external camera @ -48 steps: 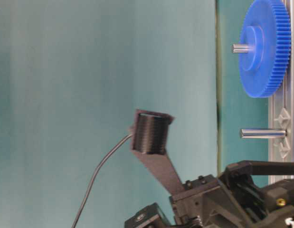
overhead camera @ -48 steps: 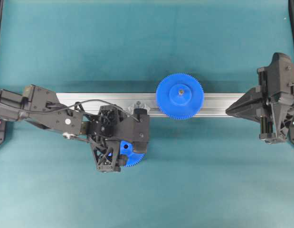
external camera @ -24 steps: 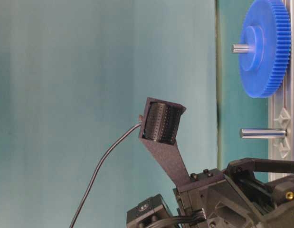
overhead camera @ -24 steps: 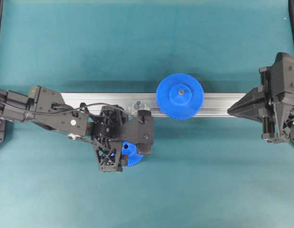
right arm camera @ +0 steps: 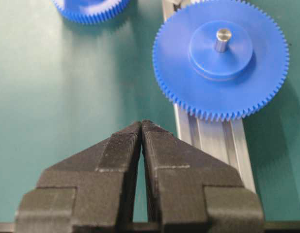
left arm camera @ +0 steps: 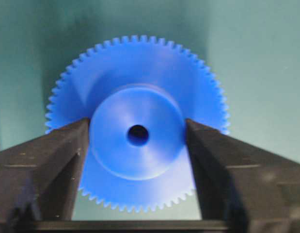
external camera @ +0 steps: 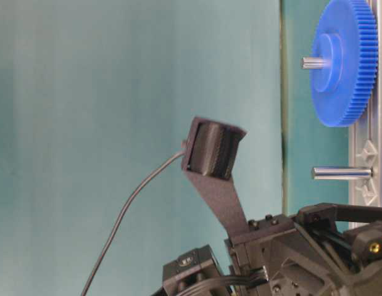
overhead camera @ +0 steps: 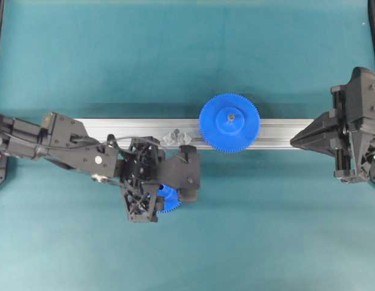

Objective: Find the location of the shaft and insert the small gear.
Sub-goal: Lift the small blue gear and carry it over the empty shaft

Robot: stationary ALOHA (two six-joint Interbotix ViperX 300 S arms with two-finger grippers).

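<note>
The small gear [left arm camera: 137, 126] is blue with a raised hub and a dark centre hole. My left gripper [left arm camera: 137, 141] is shut on its hub, one finger [left arm camera: 57, 155] on each side. In the overhead view the small gear [overhead camera: 167, 199] shows partly under my left gripper [overhead camera: 169, 193], just on the near side of the rail. The shaft [overhead camera: 175, 134] stands bare on its silvery bracket, a little beyond the gear. From table level the shaft [external camera: 342, 173] is a short metal pin. My right gripper [right arm camera: 141, 125] is shut and empty at the rail's right end [overhead camera: 293, 142].
The larger blue gear [overhead camera: 229, 122] sits on its own pin on the aluminium rail [overhead camera: 114, 128], right of the bare shaft; it also shows in the right wrist view [right arm camera: 220, 58] and at table level [external camera: 342, 61]. Teal mat all round.
My left gripper has shifted a little to the right and turned, still holding the small gear. The right arm has barely moved.
</note>
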